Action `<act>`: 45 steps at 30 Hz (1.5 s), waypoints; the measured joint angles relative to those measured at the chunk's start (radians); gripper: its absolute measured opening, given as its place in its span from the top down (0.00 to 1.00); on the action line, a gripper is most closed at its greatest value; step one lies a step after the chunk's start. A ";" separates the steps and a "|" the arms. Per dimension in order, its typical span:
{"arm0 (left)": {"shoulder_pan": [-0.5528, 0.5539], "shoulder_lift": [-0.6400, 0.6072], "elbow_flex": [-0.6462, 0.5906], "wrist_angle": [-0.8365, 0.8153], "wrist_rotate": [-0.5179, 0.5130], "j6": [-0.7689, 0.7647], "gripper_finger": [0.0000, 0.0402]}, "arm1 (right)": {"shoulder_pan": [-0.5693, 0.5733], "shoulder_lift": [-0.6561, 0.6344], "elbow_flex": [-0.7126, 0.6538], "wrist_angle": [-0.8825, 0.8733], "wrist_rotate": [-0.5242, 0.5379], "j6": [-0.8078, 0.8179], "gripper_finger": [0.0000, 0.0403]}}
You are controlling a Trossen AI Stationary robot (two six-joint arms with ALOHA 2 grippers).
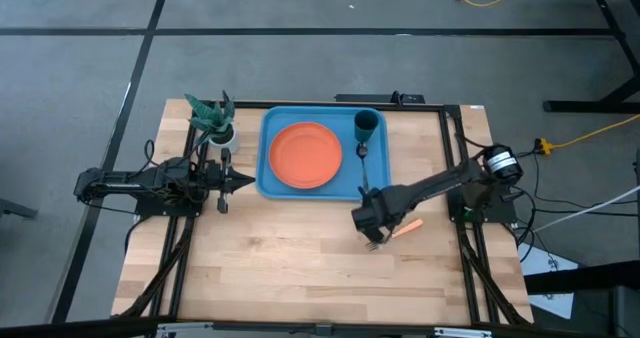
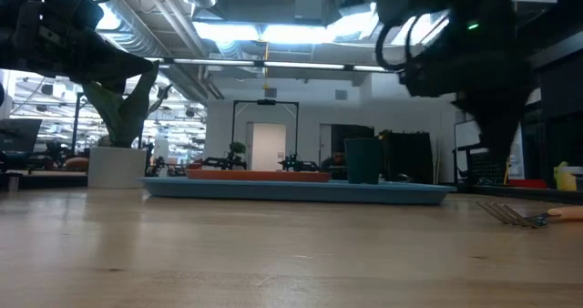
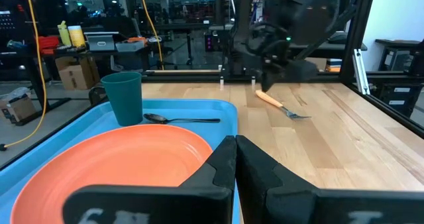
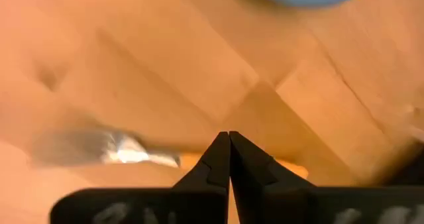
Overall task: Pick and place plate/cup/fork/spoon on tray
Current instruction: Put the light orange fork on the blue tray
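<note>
The light-blue tray (image 1: 272,128) lies at the table's far middle. On it rest the orange plate (image 1: 305,156), the upright teal cup (image 1: 366,125) and the dark spoon (image 1: 362,150). The fork (image 1: 395,233) lies flat on the table near the tray's near right corner, with its orange handle (image 4: 291,168) and silver tines (image 4: 126,148). My right gripper (image 4: 229,144) is shut and hovers just above the fork, clear of it in the low view (image 2: 519,215). My left gripper (image 3: 235,158) is shut and empty beside the tray's left edge.
A small white pot with a green plant (image 1: 218,128) stands at the table's far left, just beyond my left arm. Bare wooden table (image 1: 290,268) stretches across the near half.
</note>
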 joint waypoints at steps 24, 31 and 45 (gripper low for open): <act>0.000 0.000 0.000 0.000 0.000 0.000 1.00 | 0.345 0.001 0.086 -0.124 0.061 -0.103 0.95; 0.000 0.000 0.000 0.000 0.000 0.000 1.00 | 0.360 0.001 0.085 -0.167 0.112 -0.278 0.85; 0.000 0.000 0.000 0.000 0.000 0.000 1.00 | 0.326 0.002 -0.079 0.007 0.116 -0.686 0.71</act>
